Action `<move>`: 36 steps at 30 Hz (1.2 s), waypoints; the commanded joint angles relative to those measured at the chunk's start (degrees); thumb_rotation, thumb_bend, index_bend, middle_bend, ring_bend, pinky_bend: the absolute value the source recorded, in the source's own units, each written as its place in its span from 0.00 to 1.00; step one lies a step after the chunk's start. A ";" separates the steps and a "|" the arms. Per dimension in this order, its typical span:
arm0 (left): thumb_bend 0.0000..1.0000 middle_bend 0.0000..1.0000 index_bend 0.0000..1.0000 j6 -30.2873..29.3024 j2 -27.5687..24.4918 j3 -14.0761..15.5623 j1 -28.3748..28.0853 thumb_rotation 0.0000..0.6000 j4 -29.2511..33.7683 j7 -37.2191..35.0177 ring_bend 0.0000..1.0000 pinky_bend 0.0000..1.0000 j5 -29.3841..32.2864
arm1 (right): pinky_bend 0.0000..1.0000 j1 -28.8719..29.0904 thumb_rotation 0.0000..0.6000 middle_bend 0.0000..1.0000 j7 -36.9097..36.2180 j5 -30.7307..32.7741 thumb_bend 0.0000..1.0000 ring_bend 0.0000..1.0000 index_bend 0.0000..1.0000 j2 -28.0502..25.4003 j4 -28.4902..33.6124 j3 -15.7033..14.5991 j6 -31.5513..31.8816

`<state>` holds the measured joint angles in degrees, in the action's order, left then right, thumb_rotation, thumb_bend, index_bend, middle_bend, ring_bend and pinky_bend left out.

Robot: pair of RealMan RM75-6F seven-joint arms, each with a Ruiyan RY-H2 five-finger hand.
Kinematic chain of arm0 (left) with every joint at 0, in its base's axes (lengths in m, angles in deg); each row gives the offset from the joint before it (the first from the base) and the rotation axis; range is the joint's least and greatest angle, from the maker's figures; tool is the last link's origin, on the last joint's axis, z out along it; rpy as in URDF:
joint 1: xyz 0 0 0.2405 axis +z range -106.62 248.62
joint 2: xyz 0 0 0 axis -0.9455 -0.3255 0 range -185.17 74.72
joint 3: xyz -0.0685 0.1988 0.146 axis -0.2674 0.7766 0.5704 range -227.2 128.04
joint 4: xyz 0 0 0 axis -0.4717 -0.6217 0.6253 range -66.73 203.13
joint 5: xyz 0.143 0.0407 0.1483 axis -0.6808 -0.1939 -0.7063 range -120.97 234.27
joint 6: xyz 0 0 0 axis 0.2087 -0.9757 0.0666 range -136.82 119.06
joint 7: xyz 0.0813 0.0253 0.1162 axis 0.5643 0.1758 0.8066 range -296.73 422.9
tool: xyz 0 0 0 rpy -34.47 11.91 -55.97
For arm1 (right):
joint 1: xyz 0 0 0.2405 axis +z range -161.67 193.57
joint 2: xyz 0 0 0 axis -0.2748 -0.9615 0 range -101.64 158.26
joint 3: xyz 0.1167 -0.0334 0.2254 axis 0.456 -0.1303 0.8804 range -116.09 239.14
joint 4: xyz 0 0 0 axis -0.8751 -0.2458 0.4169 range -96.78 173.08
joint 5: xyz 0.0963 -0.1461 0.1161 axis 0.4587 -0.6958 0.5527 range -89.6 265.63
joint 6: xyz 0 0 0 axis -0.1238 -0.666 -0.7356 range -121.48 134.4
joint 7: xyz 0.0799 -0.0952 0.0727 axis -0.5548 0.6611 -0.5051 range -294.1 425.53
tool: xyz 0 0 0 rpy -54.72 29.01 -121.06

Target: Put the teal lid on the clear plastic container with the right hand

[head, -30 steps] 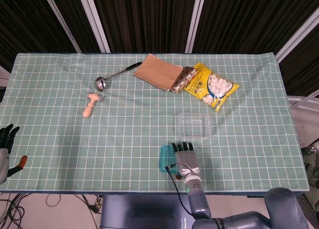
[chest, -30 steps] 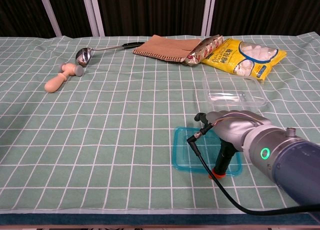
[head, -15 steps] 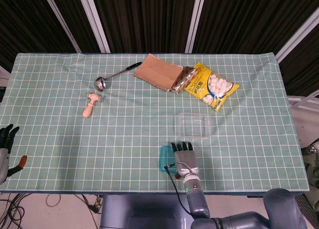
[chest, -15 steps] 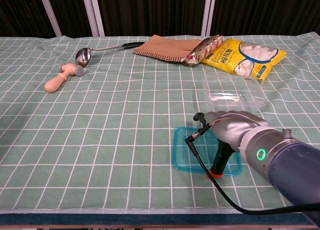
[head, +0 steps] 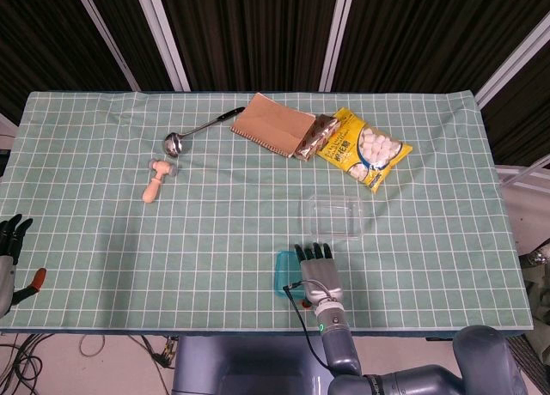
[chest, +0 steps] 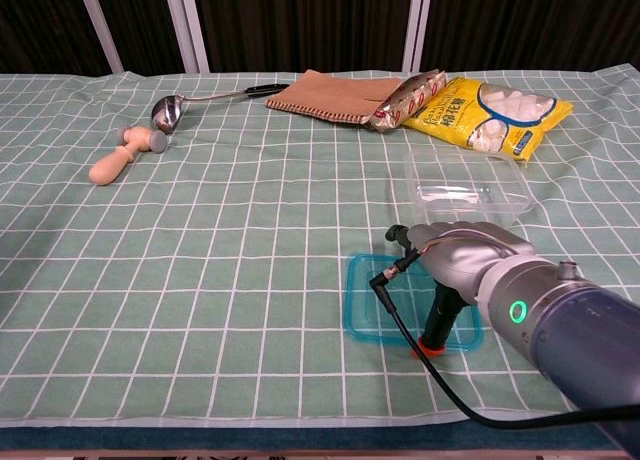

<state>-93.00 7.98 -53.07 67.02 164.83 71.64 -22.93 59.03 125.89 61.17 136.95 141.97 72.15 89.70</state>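
A silver metal ladle with a black handle [head: 199,128] is seen lying at the far left of the green checked tablecloth [head: 103,232], and a small wooden mallet-shaped tool [head: 155,179] is placed just near of its bowl. To the right of the ladle, at the far middle, a brown spiral-bound notebook [head: 272,124] is laid flat, with a shiny snack packet [head: 313,136] touching its right edge. A yellow bag of white marshmallows [head: 363,148] is set just right of that packet. None of these things lies between the lid and the container.

The clear rectangular plastic container [chest: 466,179] is found right of centre, upright and open; nothing can be made out inside it. The flat teal rectangular lid [chest: 378,299] lies on the cloth just near of the container and slightly left, apart from it.

The right hand [chest: 463,257] is held over the right part of the lid, fingers extended toward the container; whether the lid is gripped cannot be told. A black cable [chest: 420,355] trails from it.

The left hand [head: 9,245] is seen at the left edge, off the table, fingers apart and holding nothing.
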 commanded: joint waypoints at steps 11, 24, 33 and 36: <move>0.33 0.00 0.08 0.19 -0.12 0.02 -0.02 1.00 0.12 -0.18 0.00 0.00 0.16 | 0.00 -0.17 1.00 0.33 -0.43 -1.10 0.20 0.00 0.03 0.18 -0.89 -0.59 -0.95; 0.33 0.00 0.08 0.28 -0.17 0.06 -0.02 1.00 0.11 -0.10 0.00 0.00 0.23 | 0.00 -1.26 1.00 0.41 -2.74 -4.21 0.28 0.04 0.10 -0.79 -0.44 -1.26 -1.73; 0.33 0.00 0.08 0.48 -0.31 0.07 -0.06 1.00 0.34 -0.05 0.00 0.00 0.43 | 0.00 -1.83 1.00 0.45 -3.49 -4.59 0.28 0.08 0.11 -1.93 1.38 -0.98 -1.88; 0.33 0.00 0.08 0.39 -0.27 0.08 -0.03 1.00 0.31 -0.07 0.00 0.00 0.38 | 0.00 -1.99 1.00 0.46 -3.79 -4.80 0.28 0.09 0.11 -2.01 1.32 -1.14 -2.04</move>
<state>-92.61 7.71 -52.99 66.99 165.14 71.57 -22.56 57.07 122.14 56.40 134.94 143.31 71.04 87.69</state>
